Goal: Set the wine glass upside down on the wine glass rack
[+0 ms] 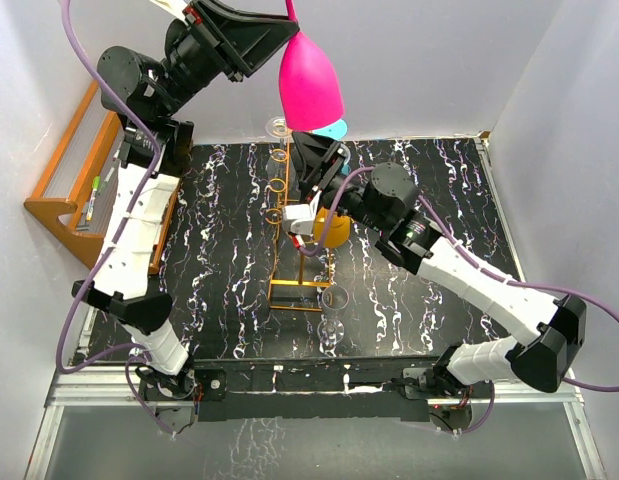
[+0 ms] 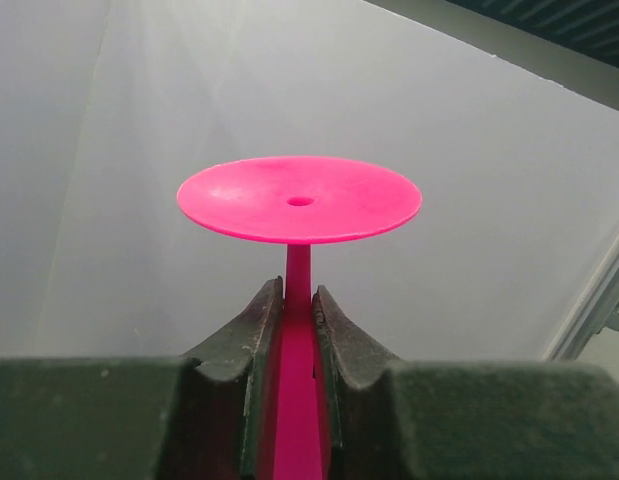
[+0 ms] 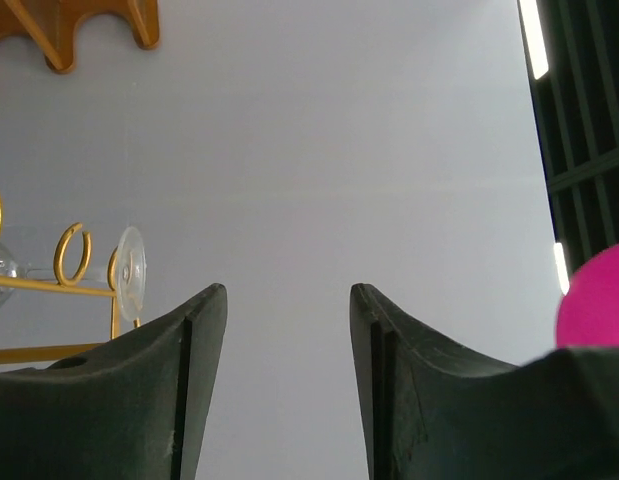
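Note:
The pink wine glass (image 1: 310, 82) hangs upside down, high above the far end of the table. My left gripper (image 1: 286, 22) is shut on its stem (image 2: 298, 265), just by the bowl. The golden wire wine glass rack (image 1: 286, 215) stands mid-table below it, with its loop hooks (image 3: 73, 254) showing in the right wrist view. My right gripper (image 1: 311, 152) is open and empty beside the rack's far end (image 3: 287, 290). The pink bowl (image 3: 595, 305) shows at the right edge of the right wrist view.
Clear glasses hang on the rack at its far end (image 1: 278, 126) and near end (image 1: 333, 298), and a clear foot (image 3: 132, 272) shows. An orange glass (image 1: 332, 229) and a cyan piece (image 1: 335, 128) sit by the rack. A brown wooden shelf (image 1: 67, 172) stands at left.

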Robot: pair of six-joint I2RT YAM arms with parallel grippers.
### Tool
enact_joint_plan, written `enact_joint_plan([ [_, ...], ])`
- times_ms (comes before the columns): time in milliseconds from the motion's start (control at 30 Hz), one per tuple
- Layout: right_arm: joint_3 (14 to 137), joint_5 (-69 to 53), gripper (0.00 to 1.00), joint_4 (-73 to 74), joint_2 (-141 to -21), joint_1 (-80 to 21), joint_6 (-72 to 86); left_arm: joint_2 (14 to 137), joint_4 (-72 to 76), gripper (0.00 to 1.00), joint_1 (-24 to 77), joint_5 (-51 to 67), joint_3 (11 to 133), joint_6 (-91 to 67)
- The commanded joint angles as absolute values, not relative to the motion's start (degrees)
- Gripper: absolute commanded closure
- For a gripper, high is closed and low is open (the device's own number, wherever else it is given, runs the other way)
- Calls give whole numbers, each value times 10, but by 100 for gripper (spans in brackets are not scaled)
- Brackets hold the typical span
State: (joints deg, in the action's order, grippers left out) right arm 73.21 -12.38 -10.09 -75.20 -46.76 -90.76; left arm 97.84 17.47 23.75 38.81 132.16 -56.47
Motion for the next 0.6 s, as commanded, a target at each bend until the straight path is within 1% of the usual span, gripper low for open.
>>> enact_joint_plan([
  [0,724,-130,43,-121,-718,-466,-897,959,153,100,238,379,1362,-468],
  [33,720,-130,40,-127,-710,-466,-891,956,138,100,238,377,1365,-433],
  [167,704,-127,33,-149,-690,-457,-862,937,74,100,238,359,1366,-307],
  [267,691,-127,32,-169,-674,-444,-829,920,24,100,227,343,1358,-232],
  [433,666,-129,31,-257,-647,-406,-676,865,29,100,167,382,1258,-162],
  [500,675,-98,30,-261,-646,-394,-624,840,41,100,138,398,1203,-139],
  [567,691,-41,29,-259,-651,-389,-564,814,54,100,105,415,1150,-112],
])
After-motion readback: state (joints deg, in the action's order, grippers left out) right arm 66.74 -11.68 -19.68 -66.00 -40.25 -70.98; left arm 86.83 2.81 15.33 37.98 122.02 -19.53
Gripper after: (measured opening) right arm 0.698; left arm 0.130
